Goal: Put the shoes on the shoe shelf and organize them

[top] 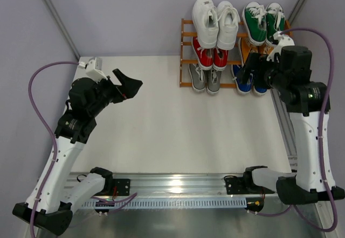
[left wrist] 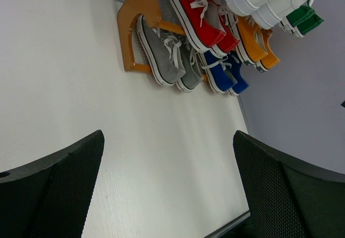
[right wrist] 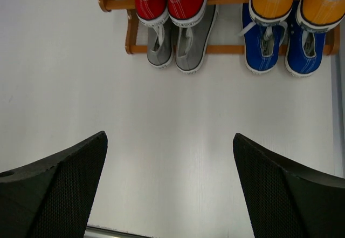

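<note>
Already up on the shoe shelf [top: 185, 61], all six pairs of shoes, two pairs to each tier.

On its top tier: white pair [top: 215, 21] at the left, green pair [top: 263, 22] at the right, side by side.

On its middle tier: red pair [top: 211, 55] at the left, under the white. Orange pair [top: 247, 48] at the right, largely hidden from above by the right arm, but plain in the right wrist view.

On its bottom tier: grey pair [top: 205, 78] at the left, blue pair [top: 249, 83] at the right, lower ends down at the desk [top: 178, 130].

Well off to the shelf's left, raised over the desk: left claw [top: 129, 85], spread as wide as can be, gripping nothing, turned toward the shelf, with only desk surface between its fingers [left wrist: 54, 189].

Close in front of the shelf's right half, overlapping the blue pair in the overhead view: right claw [top: 253, 72], likewise spread wide and holding nothing, facing the lower two tiers, apart from every shoe.
</note>
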`<act>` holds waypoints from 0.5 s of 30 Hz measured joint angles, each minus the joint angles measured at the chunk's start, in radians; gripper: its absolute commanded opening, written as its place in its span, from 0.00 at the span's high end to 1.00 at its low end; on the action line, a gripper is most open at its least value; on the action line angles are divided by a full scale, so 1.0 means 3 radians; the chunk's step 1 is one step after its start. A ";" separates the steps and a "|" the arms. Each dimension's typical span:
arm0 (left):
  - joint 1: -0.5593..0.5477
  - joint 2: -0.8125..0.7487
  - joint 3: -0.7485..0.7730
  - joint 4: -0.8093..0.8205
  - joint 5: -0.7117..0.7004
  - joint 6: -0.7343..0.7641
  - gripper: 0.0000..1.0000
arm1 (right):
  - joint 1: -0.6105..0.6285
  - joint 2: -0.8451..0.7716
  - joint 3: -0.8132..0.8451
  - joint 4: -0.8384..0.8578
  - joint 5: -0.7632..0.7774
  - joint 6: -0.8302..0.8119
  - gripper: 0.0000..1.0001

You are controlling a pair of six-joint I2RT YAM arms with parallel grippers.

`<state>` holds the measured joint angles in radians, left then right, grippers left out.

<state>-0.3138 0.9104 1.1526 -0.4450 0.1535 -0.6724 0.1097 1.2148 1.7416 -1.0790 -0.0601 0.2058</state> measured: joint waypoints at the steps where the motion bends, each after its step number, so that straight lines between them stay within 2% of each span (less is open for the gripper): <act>1: 0.0000 -0.0008 0.0004 -0.0006 -0.0003 0.0001 0.00 | 0.0006 -0.0094 0.0060 0.0006 -0.0014 0.0001 0.02; 8: 0.0000 -0.0013 0.0011 -0.0047 -0.0019 0.0005 0.00 | 0.0022 -0.0515 0.0216 0.0111 -0.0104 -0.0003 0.02; 15: 0.0000 -0.0046 0.0011 -0.0084 -0.0051 0.0019 0.00 | 0.0022 -0.0623 0.0154 0.0278 -0.0139 -0.0003 0.02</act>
<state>-0.3138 0.8967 1.1561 -0.4702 0.1383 -0.6666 0.1162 1.0279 1.7878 -0.9955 -0.1017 0.2050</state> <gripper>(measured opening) 0.996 0.976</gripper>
